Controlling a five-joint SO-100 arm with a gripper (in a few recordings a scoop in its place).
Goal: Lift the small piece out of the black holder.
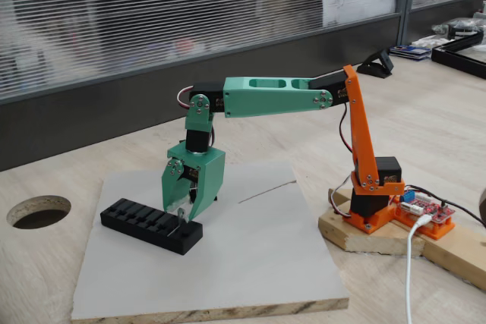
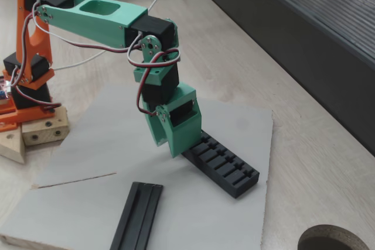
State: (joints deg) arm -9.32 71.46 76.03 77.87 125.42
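Claw pointing down w/ tips right at the near end of the black holder; small silver piece looks to be between the still-open tips, just above the slots. Close on it, then lift straight up, slow, keep squeeze steady so it doesn't snag a slot wall or slip

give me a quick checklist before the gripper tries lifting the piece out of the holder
1. Gripper down at the holder: ok, its tips meet the holder's right end in a fixed view.
2. Piece between the fingers: cannot tell; something silvery shows there, too small to be sure.
3. Jaws shut on it: not yet.
4. Holder flat on the board: ok.
5. Rail out of the way: ok, it lies apart from the holder.
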